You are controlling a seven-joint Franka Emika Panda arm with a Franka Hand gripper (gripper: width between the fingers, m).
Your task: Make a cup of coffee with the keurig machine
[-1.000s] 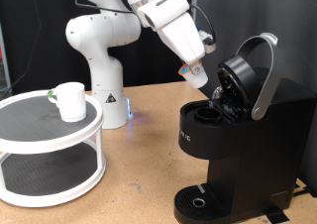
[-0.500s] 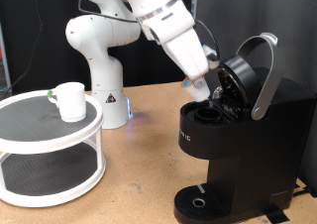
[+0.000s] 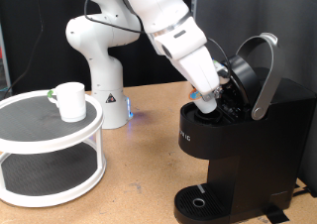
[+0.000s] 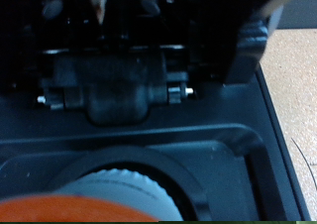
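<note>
**Pod going into the open brewer**

The hand [image 3: 205, 102] was down at the mouth of the pod chamber of the large black boxy keurig machine [image 3: 238, 150], its tips just above the opening beneath the raised lid. Its fingers were apart, holding the pod between them; they showed above the chamber mouth in the exterior view. The wrist view showed a round ribbed pale rim with an orange blur before it, close under the camera and inside the machine's black moulded recess; this was probably the pod, though blur left that unsure.

The silver-grey curved lid handle [image 3: 265, 73] stood tipped up and back above the chamber. The small plain white cylindrical cup [image 3: 69, 100] sat well apart from the machine, on the top shelf of a round white two-tier stand [image 3: 50, 179] on the tan wooden bench [image 3: 139, 174], not on the machine's round drip base [image 3: 203, 201].

The step in hand looked to be seating the pod. The task seemed at an early stage: lid open, cup not placed.
</note>
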